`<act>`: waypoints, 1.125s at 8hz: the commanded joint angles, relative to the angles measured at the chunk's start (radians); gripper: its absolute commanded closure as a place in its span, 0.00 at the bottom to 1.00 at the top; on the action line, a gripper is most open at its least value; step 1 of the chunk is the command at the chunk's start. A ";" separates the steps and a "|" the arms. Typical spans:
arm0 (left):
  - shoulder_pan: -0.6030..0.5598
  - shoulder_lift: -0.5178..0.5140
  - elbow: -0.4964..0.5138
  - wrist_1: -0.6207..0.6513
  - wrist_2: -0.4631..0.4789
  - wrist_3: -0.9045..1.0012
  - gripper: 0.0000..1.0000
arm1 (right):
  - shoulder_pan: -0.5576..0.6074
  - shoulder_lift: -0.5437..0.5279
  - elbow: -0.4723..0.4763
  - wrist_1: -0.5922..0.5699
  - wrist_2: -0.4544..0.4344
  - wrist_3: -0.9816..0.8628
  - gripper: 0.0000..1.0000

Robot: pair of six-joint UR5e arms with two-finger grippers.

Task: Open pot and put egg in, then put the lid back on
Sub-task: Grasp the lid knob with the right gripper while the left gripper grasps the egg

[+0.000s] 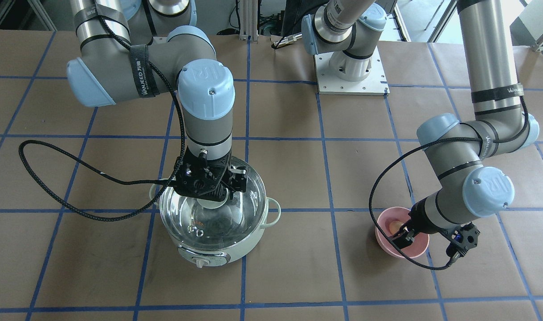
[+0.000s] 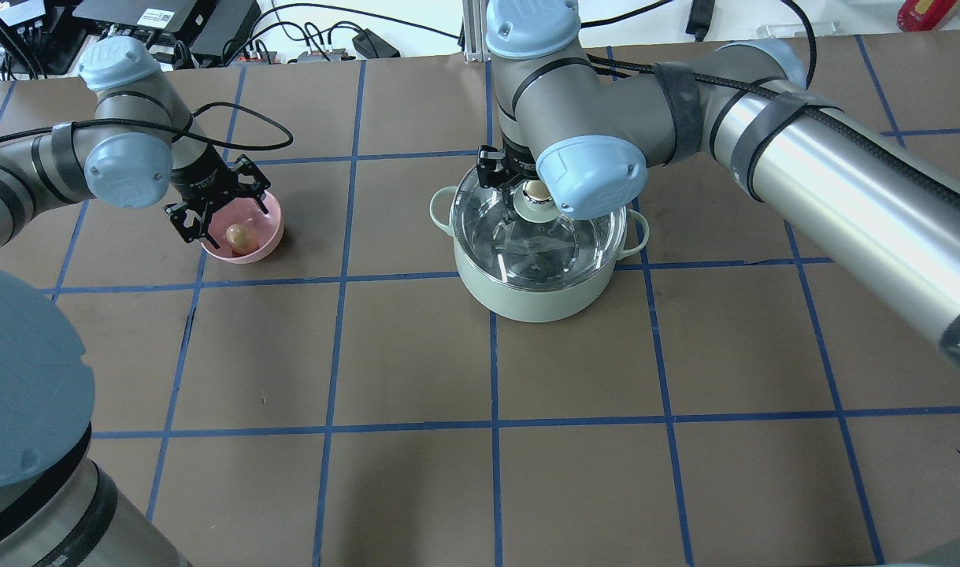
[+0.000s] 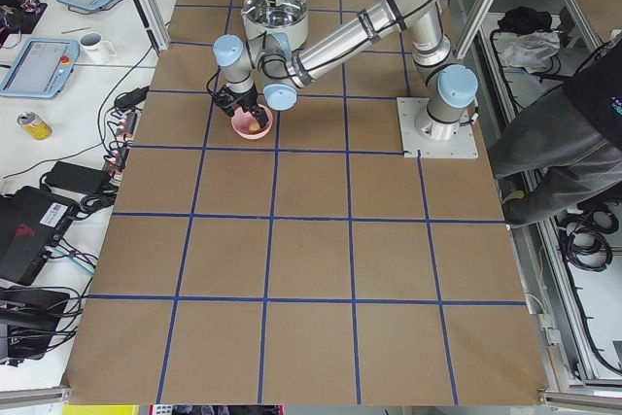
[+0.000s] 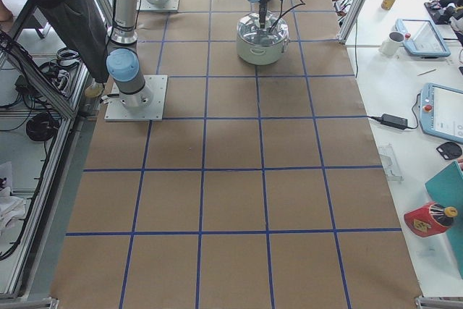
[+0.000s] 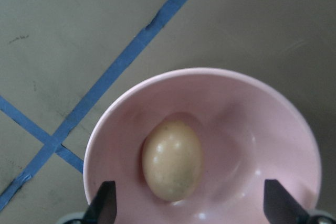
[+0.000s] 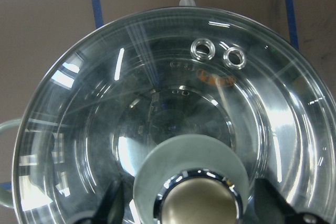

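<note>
The mint-green pot stands on the table with the clear glass lid on it. My right gripper is open, its fingers on either side of the lid's cream-gold knob with a small gap on each side; it also shows in the front view. The tan egg lies in a pink bowl. My left gripper is open just above the bowl, fingers either side of the egg, not touching it. The egg also shows from overhead.
The pink bowl sits about two grid squares to the left of the pot. A black cable loops from the right wrist over the table beside the pot. The arm base plate is at the table's robot side.
</note>
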 commanded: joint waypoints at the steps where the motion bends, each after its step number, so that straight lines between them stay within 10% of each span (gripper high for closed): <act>1: 0.000 -0.016 -0.004 0.003 -0.003 -0.002 0.05 | -0.006 -0.008 -0.012 -0.002 0.008 -0.005 0.86; 6: 0.000 -0.052 -0.003 0.030 -0.001 0.000 0.07 | -0.032 -0.041 -0.038 -0.002 0.042 -0.082 1.00; 9: 0.000 -0.053 -0.003 0.036 -0.009 -0.002 0.45 | -0.174 -0.162 -0.038 0.090 0.066 -0.310 1.00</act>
